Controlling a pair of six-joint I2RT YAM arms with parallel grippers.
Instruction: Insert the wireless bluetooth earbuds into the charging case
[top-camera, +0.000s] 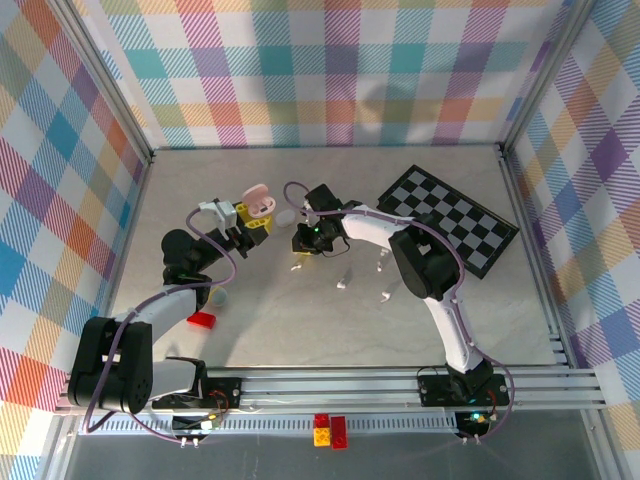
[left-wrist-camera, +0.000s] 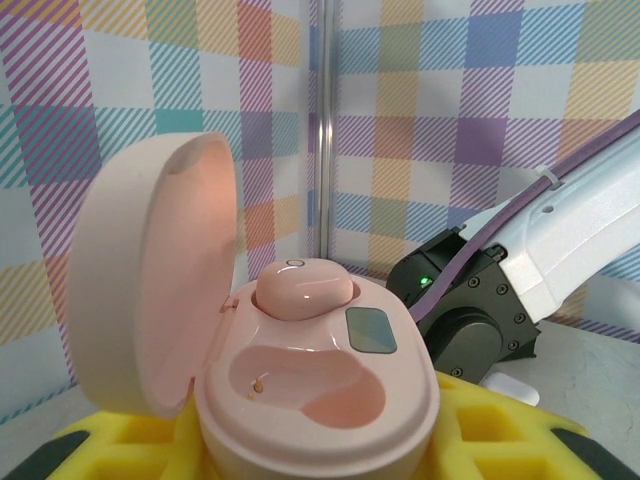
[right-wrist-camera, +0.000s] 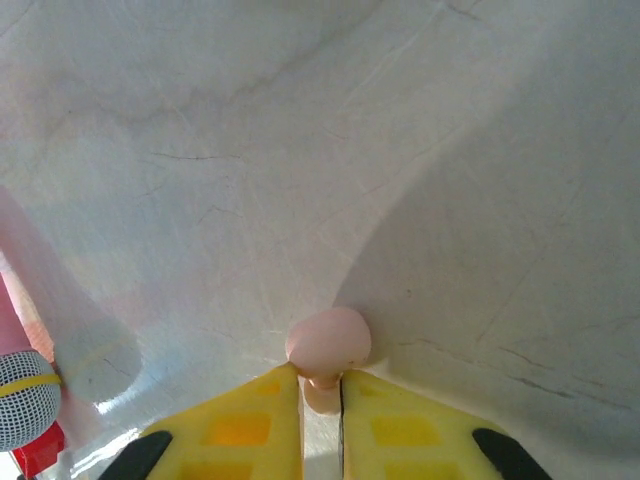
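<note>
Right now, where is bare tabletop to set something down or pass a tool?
Bare: the back strip between rear wall and the open pink oval charging case; the near-right patch between the black-and-white checkered board and right arm. Crowded: the middle, where left tool meets right tool open at a pale pink earbud, small glossy white earbuds scattered nearby.

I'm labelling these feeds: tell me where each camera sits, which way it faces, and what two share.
Top external: above and behind the robot, looking down on the table; left arm, left gripper, right arm and right gripper show.
Left wrist: on the left arm, facing across the charging case toward the plaid wall; its yellow fingers show, plus the right arm.
Right wrist: on the right arm, looking down at the table; its yellow fingers are open at an earbud.
Shared: top external and left wrist both show the charging case.
</note>
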